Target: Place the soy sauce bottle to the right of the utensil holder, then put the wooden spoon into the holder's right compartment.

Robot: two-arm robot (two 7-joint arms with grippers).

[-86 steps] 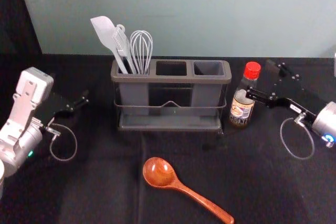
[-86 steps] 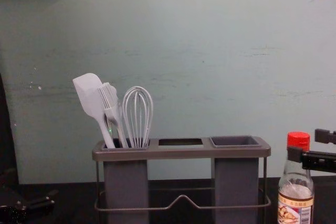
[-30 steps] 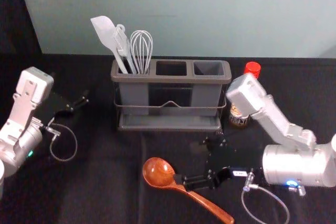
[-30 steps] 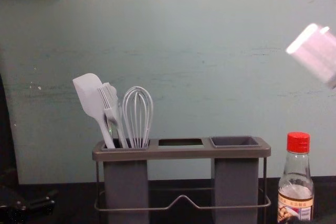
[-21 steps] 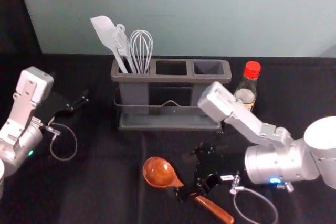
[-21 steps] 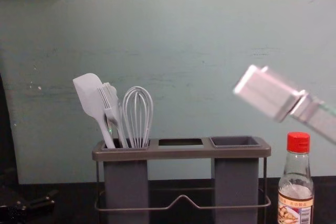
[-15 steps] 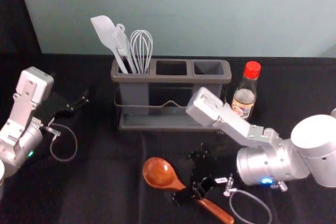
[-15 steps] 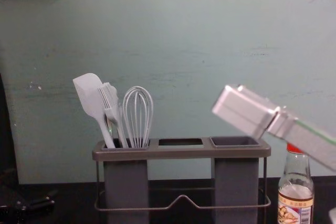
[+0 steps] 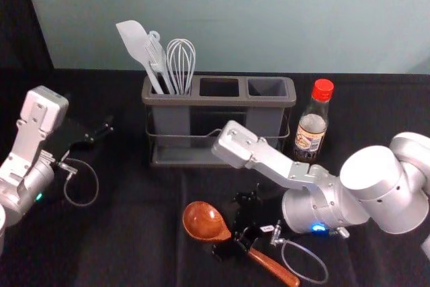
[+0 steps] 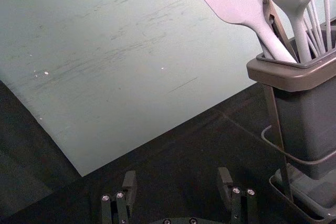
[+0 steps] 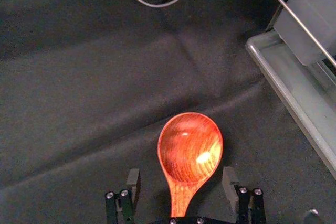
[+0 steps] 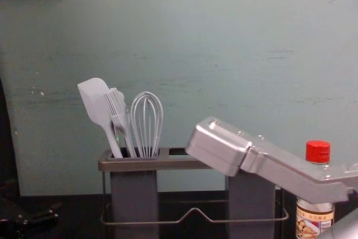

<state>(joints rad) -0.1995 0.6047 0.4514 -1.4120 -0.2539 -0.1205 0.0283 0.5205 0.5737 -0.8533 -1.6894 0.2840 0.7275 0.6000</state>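
The right gripper (image 9: 232, 225) is low over the wooden spoon (image 9: 271, 266), around the neck below its bowl. In the right wrist view the right gripper (image 11: 181, 178) stands open, the spoon (image 11: 190, 149) lying between its fingers. The soy sauce bottle (image 9: 311, 130) stands upright just right of the utensil holder (image 9: 216, 100), red cap on; in the chest view the right arm partly covers the bottle (image 12: 318, 152). The holder's right compartment (image 9: 267, 87) is empty. Parked at the left, the left gripper (image 9: 101, 131) is open; its wrist view shows the left gripper (image 10: 177, 179) holding nothing.
A white spatula (image 9: 138, 43), a brush and a whisk (image 9: 181, 65) stand in the holder's left compartment. Behind the table rises a plain wall (image 9: 235, 18). The right forearm extends in front of the bottle and the holder's right side.
The right gripper has left the bottle and come forward and leftward to the spoon, turning on the way. The bottle remains beside the holder. The left arm has stayed still.
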